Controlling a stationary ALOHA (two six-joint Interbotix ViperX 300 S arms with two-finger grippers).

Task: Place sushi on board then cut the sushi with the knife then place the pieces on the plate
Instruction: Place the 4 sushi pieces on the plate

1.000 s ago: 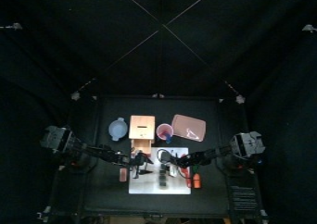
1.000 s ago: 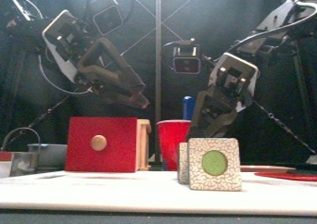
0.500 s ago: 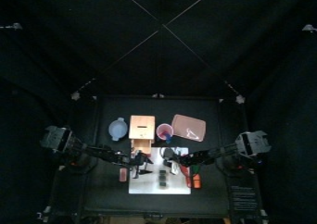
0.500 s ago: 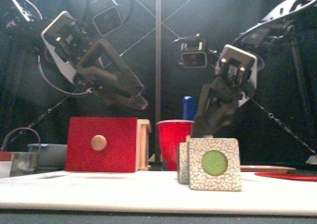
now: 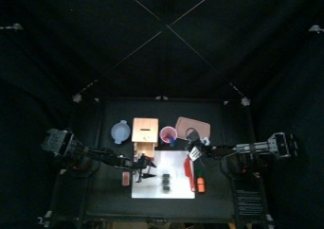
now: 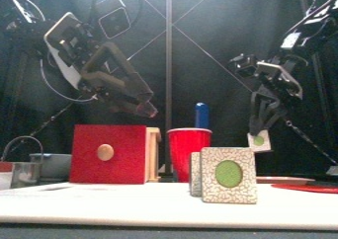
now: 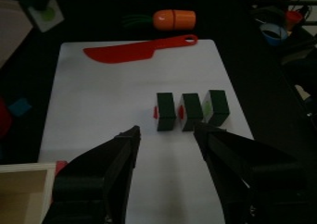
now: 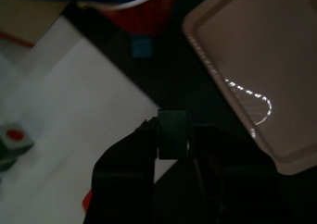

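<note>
right wrist view: right gripper [image 8: 173,141] clamps a sushi piece [image 8: 172,121] near pink tray [image 8: 266,70].

The tray [image 8: 266,61], at the board's 1 o'clock, is smooth, glossy pink plastic with a curved glint. The board [image 7: 111,98] is smooth, matt white. The box [image 6: 109,154] is pale wood with a matt red front. The cup [image 6: 187,149] is smooth red plastic. The sushi [image 7: 186,110] has matt dark green sides and a speckled pale face.
</note>
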